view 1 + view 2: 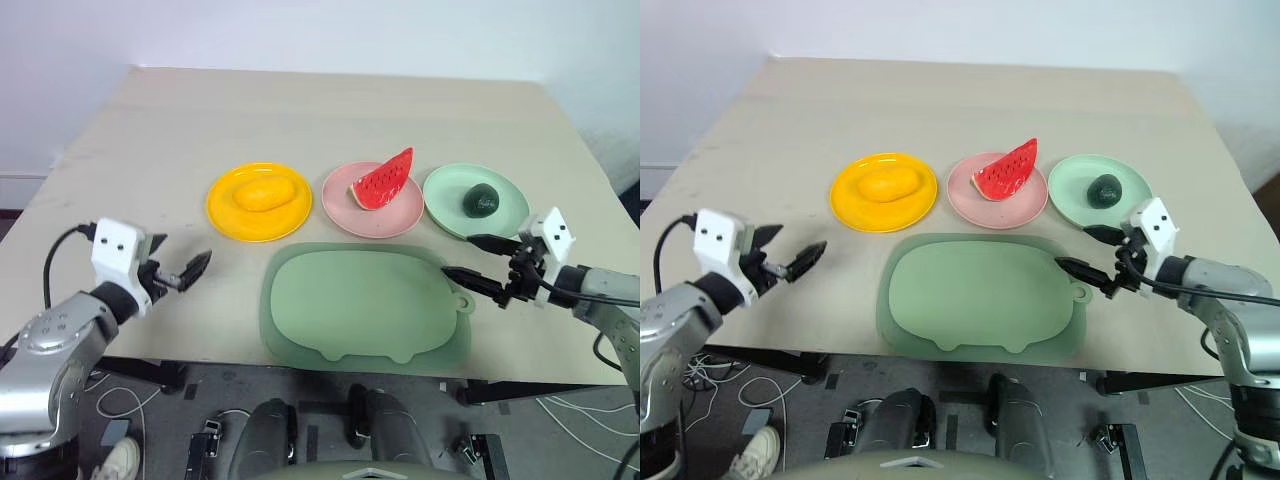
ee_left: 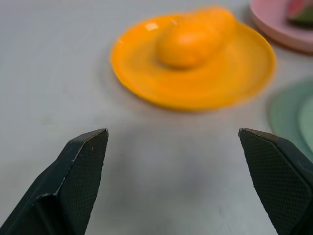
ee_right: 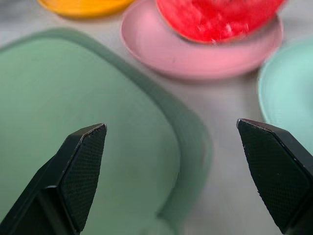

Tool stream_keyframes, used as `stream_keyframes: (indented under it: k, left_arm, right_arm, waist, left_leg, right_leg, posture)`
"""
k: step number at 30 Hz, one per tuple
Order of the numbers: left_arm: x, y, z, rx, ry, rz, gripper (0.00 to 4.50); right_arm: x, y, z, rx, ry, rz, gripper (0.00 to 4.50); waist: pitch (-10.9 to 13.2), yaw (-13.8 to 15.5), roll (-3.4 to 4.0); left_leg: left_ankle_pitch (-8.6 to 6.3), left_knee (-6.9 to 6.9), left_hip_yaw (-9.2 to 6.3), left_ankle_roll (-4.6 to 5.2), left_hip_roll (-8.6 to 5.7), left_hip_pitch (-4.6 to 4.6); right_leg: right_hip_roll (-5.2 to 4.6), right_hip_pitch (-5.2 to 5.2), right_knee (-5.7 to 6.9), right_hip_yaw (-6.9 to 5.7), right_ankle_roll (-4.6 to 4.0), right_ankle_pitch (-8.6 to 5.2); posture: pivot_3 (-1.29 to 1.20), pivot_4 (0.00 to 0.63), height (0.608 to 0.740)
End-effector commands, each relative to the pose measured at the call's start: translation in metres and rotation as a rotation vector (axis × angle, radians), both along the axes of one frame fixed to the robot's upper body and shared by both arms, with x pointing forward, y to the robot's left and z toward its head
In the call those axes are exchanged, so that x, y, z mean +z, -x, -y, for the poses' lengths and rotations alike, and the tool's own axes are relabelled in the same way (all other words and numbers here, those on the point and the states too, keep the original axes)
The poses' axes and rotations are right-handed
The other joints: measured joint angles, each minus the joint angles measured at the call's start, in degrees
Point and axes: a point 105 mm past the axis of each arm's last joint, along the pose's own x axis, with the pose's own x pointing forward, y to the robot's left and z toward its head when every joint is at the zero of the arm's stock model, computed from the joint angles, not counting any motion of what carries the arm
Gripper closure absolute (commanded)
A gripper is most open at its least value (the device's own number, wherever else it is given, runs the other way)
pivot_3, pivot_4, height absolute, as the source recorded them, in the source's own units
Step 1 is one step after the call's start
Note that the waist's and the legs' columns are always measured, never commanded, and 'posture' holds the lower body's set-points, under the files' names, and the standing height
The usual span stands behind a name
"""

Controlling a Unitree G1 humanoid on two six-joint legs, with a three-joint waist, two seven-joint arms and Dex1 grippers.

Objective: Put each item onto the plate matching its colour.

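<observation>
The yellow mango [image 1: 265, 193] lies on the yellow plate [image 1: 226, 214]. The red watermelon wedge [image 1: 385, 180] rests on the pink plate [image 1: 340, 192], and the dark green avocado [image 1: 482, 200] sits on the light green plate [image 1: 508, 208]. My left gripper [image 1: 180, 260] hovers open and empty over the bare table, short of the yellow plate [image 2: 146, 88]. My right gripper [image 1: 458, 255] is open and empty at the right edge of the mat, just in front of the green plate [image 3: 288, 88].
A large rounded green mat [image 1: 360, 300] lies at the table's near edge between my two grippers. The beige table [image 1: 330, 110] stretches bare behind the row of plates. Cables lie on the floor below the near edge.
</observation>
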Motion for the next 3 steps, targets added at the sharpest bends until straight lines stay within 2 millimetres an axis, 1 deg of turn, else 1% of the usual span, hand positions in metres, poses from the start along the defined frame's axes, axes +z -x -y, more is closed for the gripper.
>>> stream_keyframes:
  k: [1, 3]
  left_arm:
    - [0.0205, 0.0006, 0.0115, -0.034, 0.031, 0.11, 0.02]
    - [0.0198, -0.0014, 0.0174, -0.046, 0.036, 0.116, 0.02]
  right_arm:
    - [0.0162, -0.0023, 0.0034, -0.005, 0.018, 0.073, 0.0]
    - [0.0166, -0.0033, 0.0011, 0.0, 0.014, 0.077, 0.0]
  waist:
    - [0.0, 0.06, -0.01]
    - [0.0, 0.11, 0.0]
  left_leg:
    - [0.0, 0.0, -0.01, 0.0, -0.01, 0.0]
    - [0.0, 0.01, -0.03, -0.01, -0.01, 0.01]
  right_leg:
    - [0.01, 0.0, 0.0, 0.0, -0.01, 0.0]
    - [0.02, 0.02, 0.01, -0.01, -0.01, 0.0]
  posture:
    - [0.0, 0.15, 0.74]
    - [0.0, 0.15, 0.74]
